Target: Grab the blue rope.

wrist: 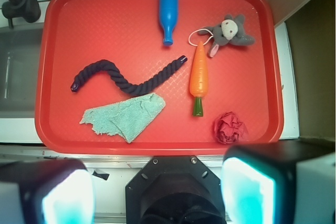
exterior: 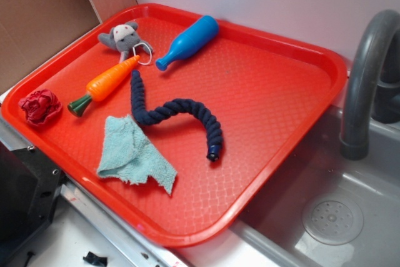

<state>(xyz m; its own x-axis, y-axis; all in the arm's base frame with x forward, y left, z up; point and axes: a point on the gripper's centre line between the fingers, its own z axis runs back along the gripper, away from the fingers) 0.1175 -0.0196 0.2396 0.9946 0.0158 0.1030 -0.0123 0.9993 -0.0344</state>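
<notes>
The blue rope is a thick navy twisted cord lying in an S-curve in the middle of the red tray, with its shiny blue end cap toward the tray's near right. From the wrist camera the blue rope runs across the tray well ahead of my gripper. The gripper hangs high over the tray's front rim. Its fingers stand wide apart with nothing between them. The gripper does not show in the exterior view.
A teal cloth lies right beside the rope. A toy carrot, grey plush mouse, light blue bottle toy and crumpled red piece share the tray. A grey faucet and sink stand to the right.
</notes>
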